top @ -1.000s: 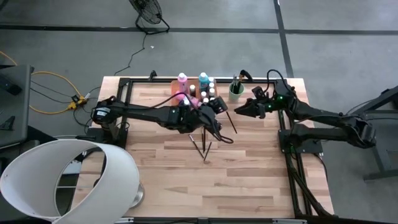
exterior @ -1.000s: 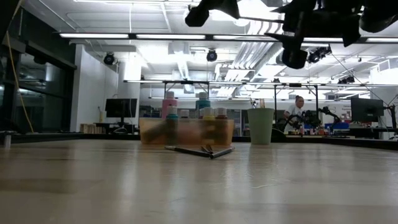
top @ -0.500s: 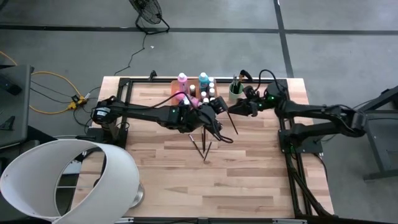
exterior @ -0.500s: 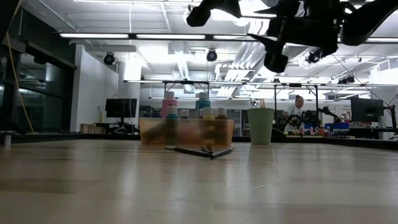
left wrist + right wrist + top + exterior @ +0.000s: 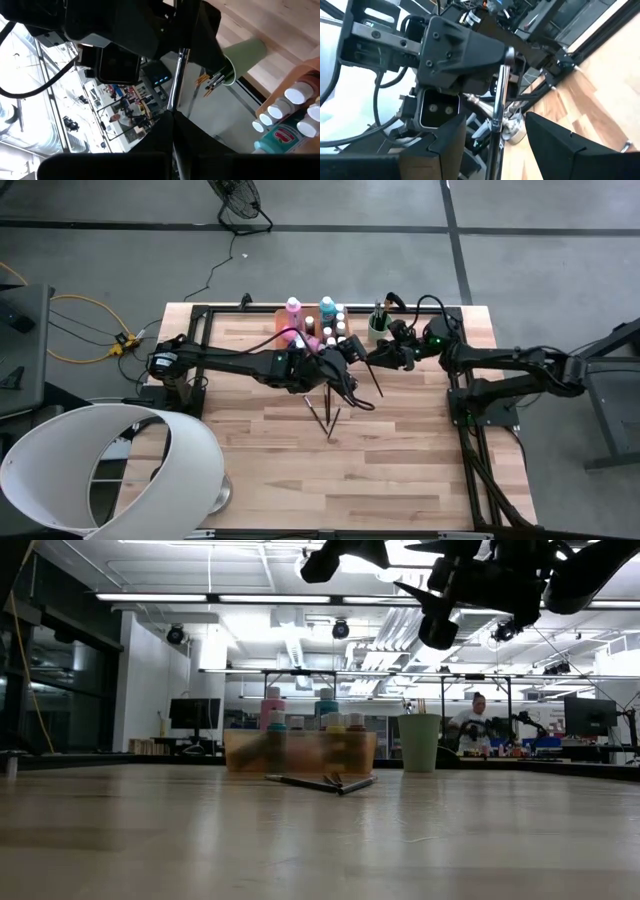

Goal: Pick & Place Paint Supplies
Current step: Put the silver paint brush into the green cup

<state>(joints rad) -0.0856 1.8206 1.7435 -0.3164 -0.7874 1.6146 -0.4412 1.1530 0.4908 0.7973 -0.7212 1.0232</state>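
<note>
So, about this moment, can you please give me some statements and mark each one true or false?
1. The green cup has brushes inside. True.
2. The left end effector is open and empty. False: it is shut on a paintbrush.
3. Loose brushes lie on the table. True.
4. The right end effector is shut. False: it is open, with a finger on each side of that paintbrush.
5. The orange tray is empty. False: bottles stand in it.

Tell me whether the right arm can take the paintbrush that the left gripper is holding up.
Probably yes. The right gripper is open, and the paintbrush stands between its fingers with nothing in the way. The left gripper is shut on it farther along.
</note>
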